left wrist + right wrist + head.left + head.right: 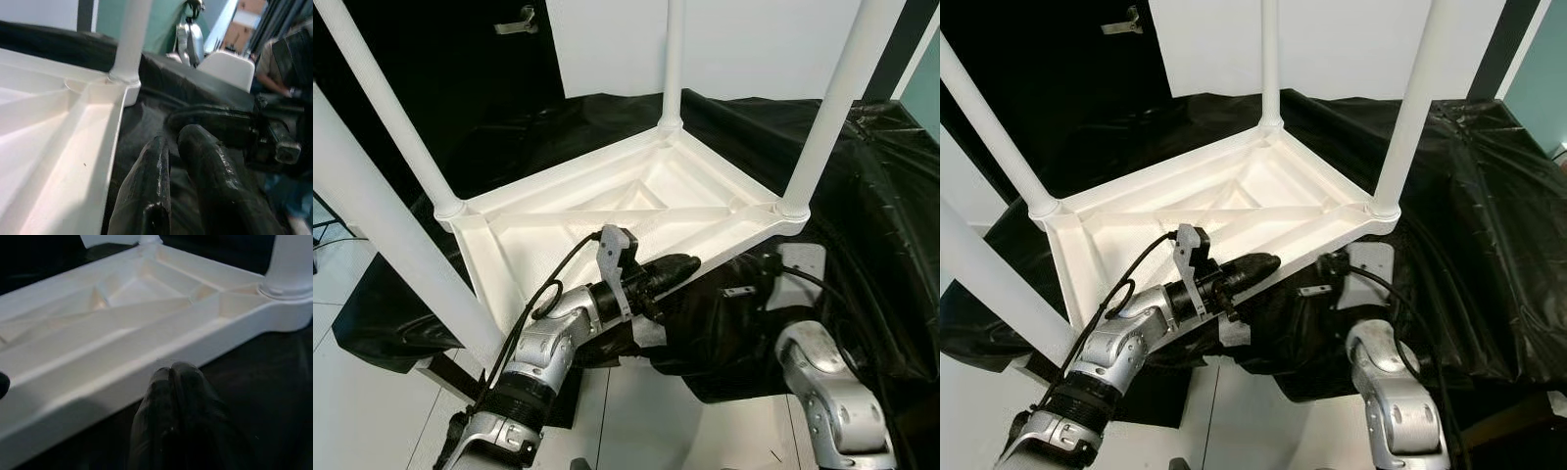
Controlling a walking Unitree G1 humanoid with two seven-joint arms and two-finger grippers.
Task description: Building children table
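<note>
The white table point(636, 201) lies upside down on a black cloth point(862, 196), its ribbed underside facing up. I count four legs point(837, 98) standing up from it: one at the far corner around 12 o'clock, one at 3, one at 9, and a fourth close to the camera at about 8 o'clock. All four look seated in their sockets, so the build seems close to done.

There are two grippers. The left gripper point(680, 266) lies low along the near edge of the tabletop at about 6 o'clock, fingers slightly apart and holding nothing. The right gripper point(173, 374) sits just beside it toward 4 o'clock, its tips meeting against the same edge, also empty.

What's left, I'd guess, is checking each leg for tightness and then turning the table onto its feet. To do that well, both grippers should part and take the rim on either side of a corner, not the thin ribs. The lift should be slow and even, since the long legs make it top-heavy and the cloth could slide or snag underneath.
</note>
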